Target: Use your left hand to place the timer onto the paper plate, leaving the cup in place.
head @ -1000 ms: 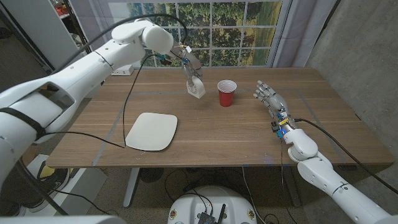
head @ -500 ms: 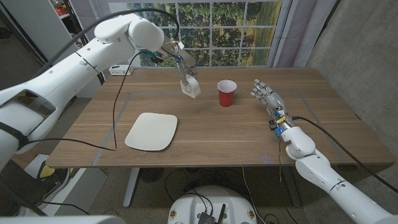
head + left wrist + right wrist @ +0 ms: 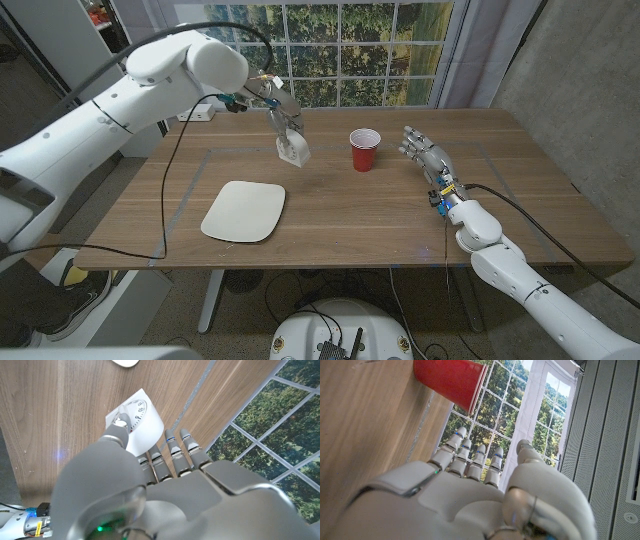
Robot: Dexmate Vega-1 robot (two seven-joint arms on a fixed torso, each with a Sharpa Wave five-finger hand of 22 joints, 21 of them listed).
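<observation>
Over the worktop, beyond the white paper plate, my left robot hand pinches the white dial timer between thumb and fingers, a light, rigid, smooth plastic wedge I judge best held by its flat sides, left of the red cup and my empty, spread-fingered right robot hand.

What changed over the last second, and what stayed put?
The left hand, gripping the timer, carried it leftward and toward the robot, away from the cup and closer to the plate. The right hand shifted slightly and holds nothing. Cup and plate did not move.
</observation>
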